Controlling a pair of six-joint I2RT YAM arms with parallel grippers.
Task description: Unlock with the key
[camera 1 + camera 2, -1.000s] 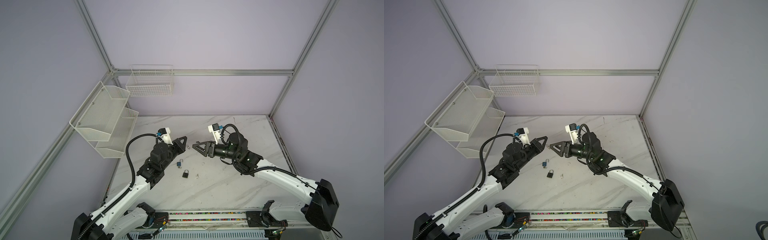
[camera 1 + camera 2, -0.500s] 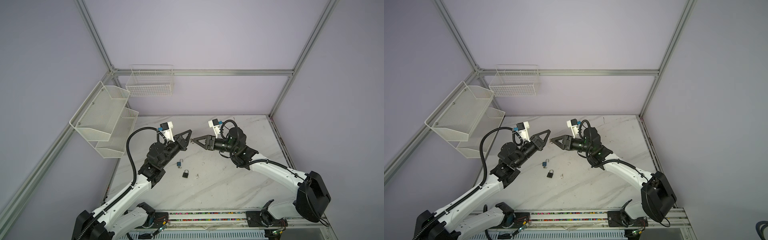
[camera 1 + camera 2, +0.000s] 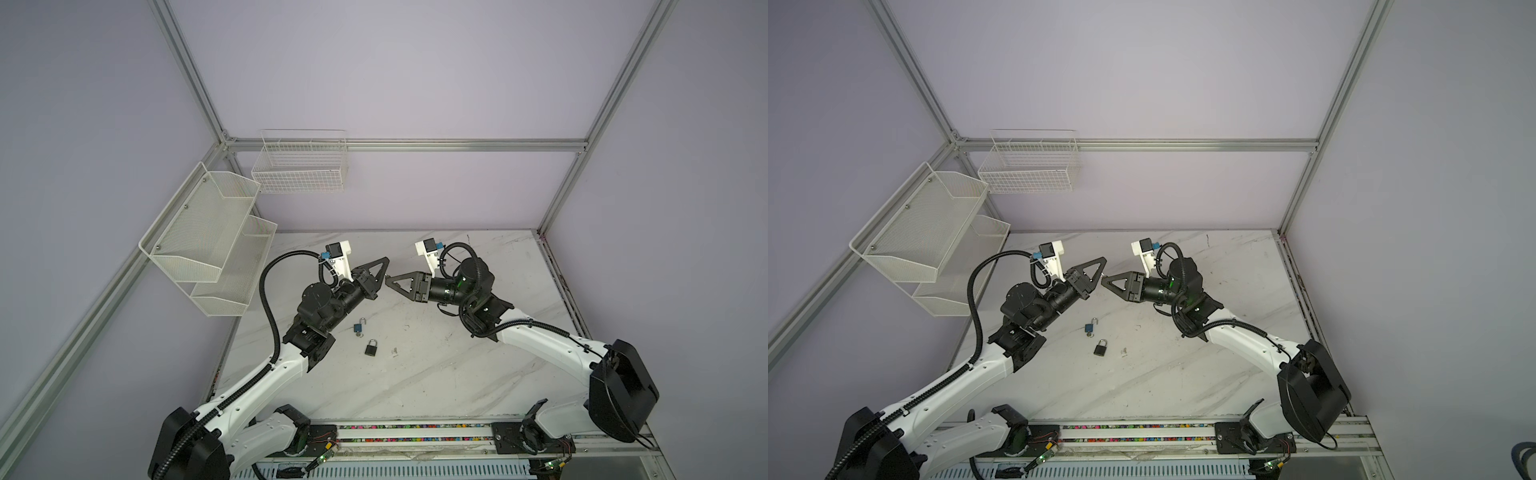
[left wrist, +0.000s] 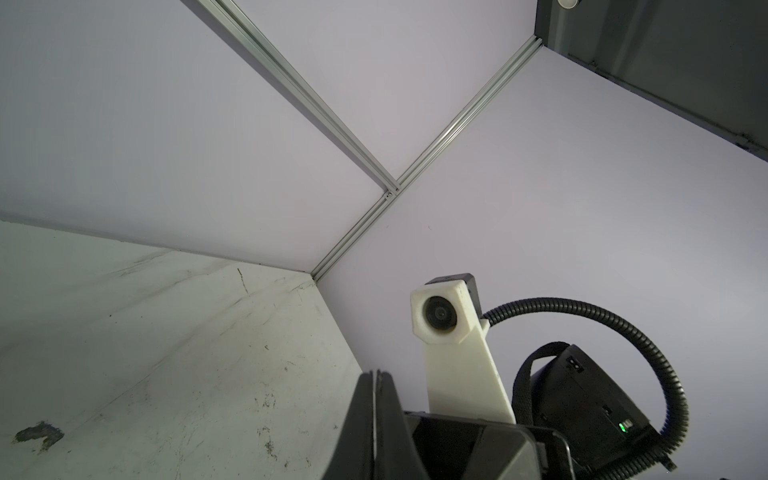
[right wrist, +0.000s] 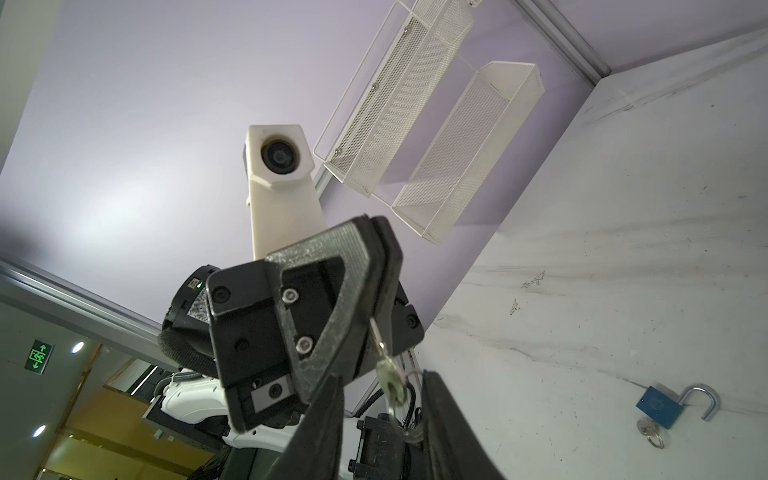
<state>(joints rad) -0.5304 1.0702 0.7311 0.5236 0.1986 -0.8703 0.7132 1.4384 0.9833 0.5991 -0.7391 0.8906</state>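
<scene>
- left gripper (image 3: 386,261): clamped tight on the blade of a small silver key (image 5: 390,376), held up in the air over the table (image 3: 457,374). The key's head and split ring stick out towards the other arm.
- right gripper (image 3: 388,279): tip to tip with the left, jaws part open. Right wrist view shows the key head between its fingers (image 5: 446,415) with a gap on each side, so no grip yet.
- why: looks like a mid-air handover. Taking the key by its head would leave the blade free for a keyhole.
- blue padlock (image 5: 660,411): flat on the table below the grippers, shackle swung open, its own key (image 5: 648,429) in the keyhole. Looks done.
- black padlock (image 3: 371,348): just beside the blue one on the near side, shackle down, no key in it. Likely the next target.
- risk: thin key and a small grip area, so it could twist or drop at the swap.
- counts: 2 padlocks (1 open, 1 shut), 2 keys, 2 grippers.
- also on the walls: 1 two-tier mesh shelf (image 3: 208,232), 1 wire basket (image 3: 299,174).
</scene>
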